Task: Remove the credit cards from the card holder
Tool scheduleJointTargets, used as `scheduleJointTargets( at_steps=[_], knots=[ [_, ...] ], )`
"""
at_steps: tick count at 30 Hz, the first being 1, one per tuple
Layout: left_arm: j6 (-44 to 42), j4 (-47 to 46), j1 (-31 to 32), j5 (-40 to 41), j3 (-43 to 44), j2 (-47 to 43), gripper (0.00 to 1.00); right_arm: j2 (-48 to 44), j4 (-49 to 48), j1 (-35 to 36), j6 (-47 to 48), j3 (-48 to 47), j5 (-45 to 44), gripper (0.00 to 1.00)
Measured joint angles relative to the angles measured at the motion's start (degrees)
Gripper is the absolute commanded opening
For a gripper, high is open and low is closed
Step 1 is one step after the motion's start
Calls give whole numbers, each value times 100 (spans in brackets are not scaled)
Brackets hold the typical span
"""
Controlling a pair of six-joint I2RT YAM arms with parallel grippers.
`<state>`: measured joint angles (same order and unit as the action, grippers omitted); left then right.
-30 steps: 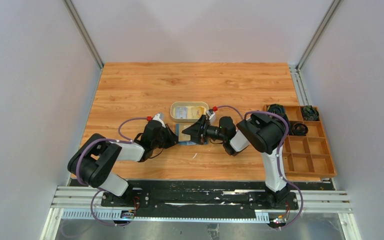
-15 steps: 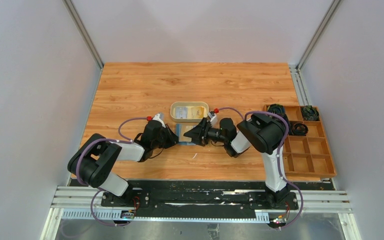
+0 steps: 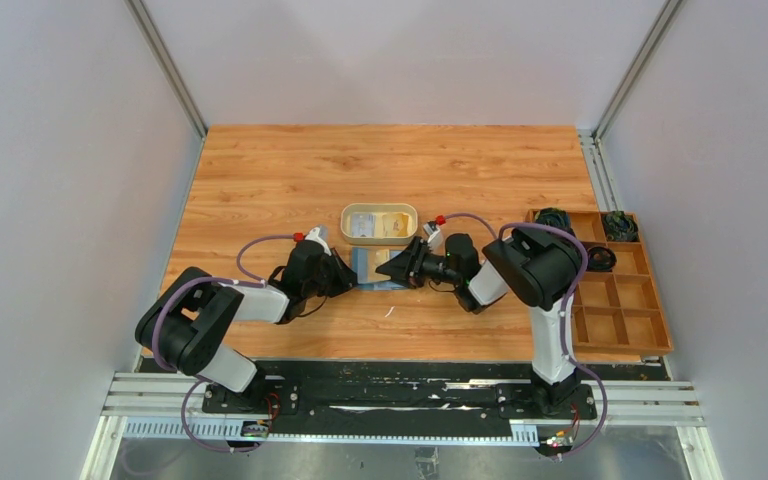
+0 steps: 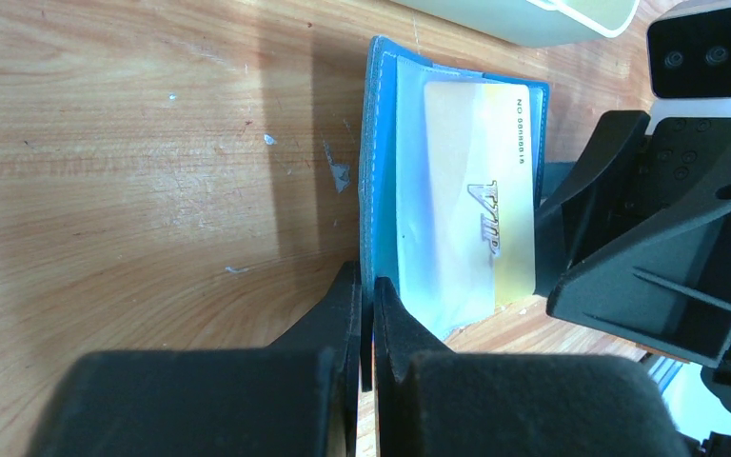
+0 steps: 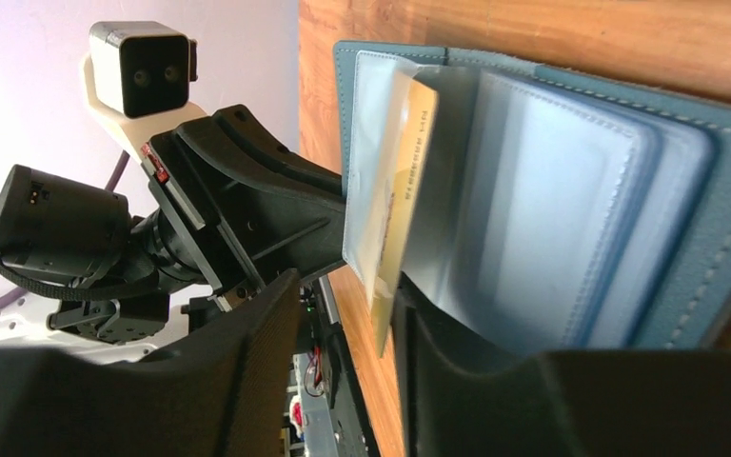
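Note:
The teal-blue card holder (image 3: 368, 268) lies open on the table between both grippers. My left gripper (image 4: 366, 278) is shut on the edge of its cover (image 4: 378, 143). A yellow credit card (image 4: 481, 190) sticks out of a clear sleeve. In the right wrist view that card (image 5: 404, 171) stands edge-on between the jaws of my right gripper (image 5: 347, 290). It lies against one finger (image 5: 438, 333), and a gap shows to the other. Two more cards, one pale (image 3: 362, 224) and one yellow (image 3: 397, 225), lie in the tan tray (image 3: 344, 226).
The tan oval tray stands just behind the card holder. A brown compartmented wooden box (image 3: 612, 292) with black cables in its far cells sits at the right table edge. The left wrist camera (image 5: 141, 67) faces the right gripper closely.
My right gripper's jaws have narrowed round the yellow card, and the gripper has shifted slightly right. The left gripper has kept its hold on the card holder.

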<state>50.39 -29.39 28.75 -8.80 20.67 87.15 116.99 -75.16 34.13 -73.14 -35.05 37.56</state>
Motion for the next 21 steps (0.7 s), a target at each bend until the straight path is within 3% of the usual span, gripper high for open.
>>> scheduleJointTargets(
  at_steps=[6,10,14,21],
  knots=[
    [0,0,0,0,0,0,0,0,26,-74,83,85,-11,33],
    [0,0,0,0,0,2,0,-20,109,-146,195,205,-9,11],
    [0,-4,0,0,0,7,0,-87,258,-234,306,282,-4,0],
    [0,-9,0,0,0,11,0,-529,658,-444,625,542,39,0]
  ],
)
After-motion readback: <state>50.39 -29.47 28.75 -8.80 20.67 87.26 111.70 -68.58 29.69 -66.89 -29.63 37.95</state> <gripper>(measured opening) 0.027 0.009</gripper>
